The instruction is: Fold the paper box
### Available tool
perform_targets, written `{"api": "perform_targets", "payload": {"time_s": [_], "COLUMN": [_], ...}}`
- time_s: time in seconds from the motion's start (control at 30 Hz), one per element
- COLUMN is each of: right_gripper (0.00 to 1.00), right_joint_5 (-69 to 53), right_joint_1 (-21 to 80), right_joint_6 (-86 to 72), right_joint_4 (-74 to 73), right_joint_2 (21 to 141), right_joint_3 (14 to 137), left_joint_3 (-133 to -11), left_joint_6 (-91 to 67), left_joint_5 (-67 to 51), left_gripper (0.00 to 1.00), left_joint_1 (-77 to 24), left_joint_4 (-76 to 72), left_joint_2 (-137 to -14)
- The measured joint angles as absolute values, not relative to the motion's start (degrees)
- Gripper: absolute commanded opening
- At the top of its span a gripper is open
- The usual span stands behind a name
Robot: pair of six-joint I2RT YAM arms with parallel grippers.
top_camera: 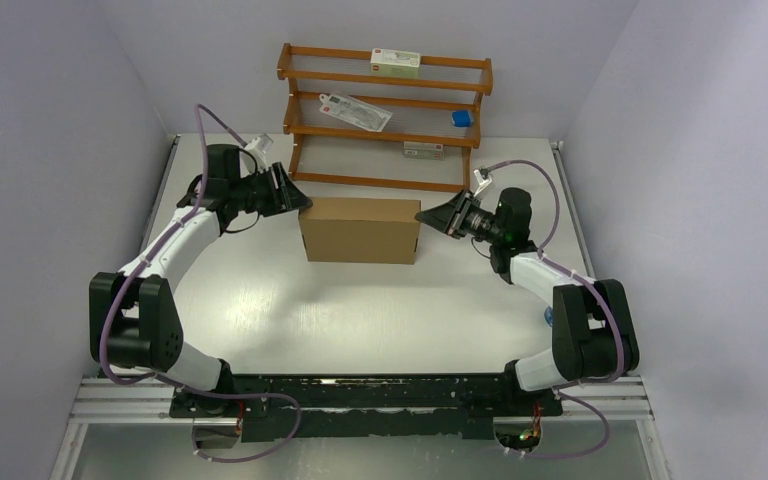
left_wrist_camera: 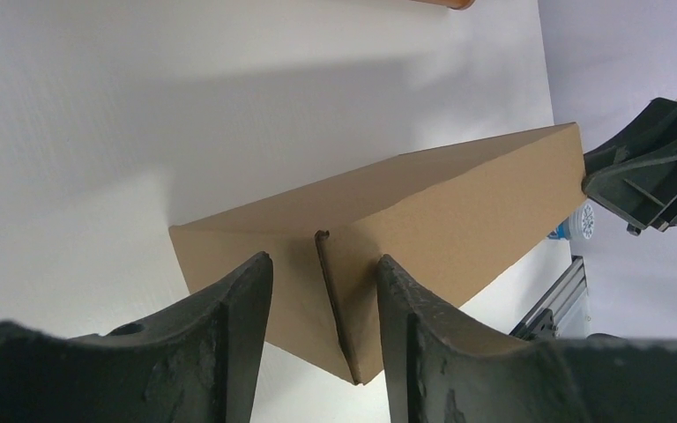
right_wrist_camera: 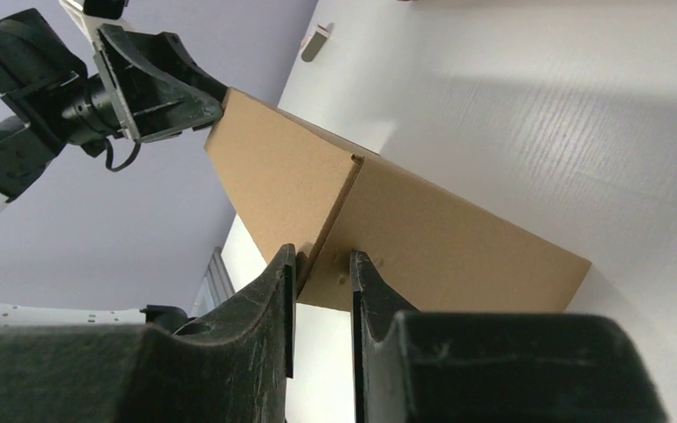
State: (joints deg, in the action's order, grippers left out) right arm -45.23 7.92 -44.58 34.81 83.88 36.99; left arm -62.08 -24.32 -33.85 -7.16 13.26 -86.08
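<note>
The left gripper [top_camera: 302, 200], jaws apart, and right gripper [top_camera: 423, 214], grip unclear, partly hide the paper box's [top_camera: 360, 232] ends; its long axis runs parallel to the rack [top_camera: 385, 110].

The left arm [top_camera: 175, 245] is reaching forward with its elbow bent and its wrist pointing inward. The left jaws are standing partly apart, straddling one end of the paper box [top_camera: 360, 230]. The right arm [top_camera: 545, 275] is mirroring that pose, and the right jaws are pinching narrowly on the opposite end.
</note>
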Motion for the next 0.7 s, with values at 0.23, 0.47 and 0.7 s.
{"api": "perform_targets", "payload": {"time_s": [0.23,0.47,0.7], "right_gripper": [0.02,0.14,0.30], "right_joint_5": [-44.5,-43.0,-42.2], "right_joint_1": [8.2,8.8,9.0], "right_joint_6": [-42.2,-39.9,-36.5], "right_joint_4": [28.5,23.1,14.4], "right_joint_2": [82.5,79.2,78.5], "right_joint_3": [38.8,39.2,43.7], "left_joint_3": [-61.4,-61.4,-62.6], "left_joint_6": [-24.0,-23.5,-22.4], "left_joint_5": [-35.1,-34.7,-31.9], "left_gripper": [0.47,0.55,0.69], "left_joint_1": [-7.2,-7.2,-7.3], "left_joint_4": [12.4,12.4,16.2], "left_joint_2": [-86.0,-85.5,-84.7]}}
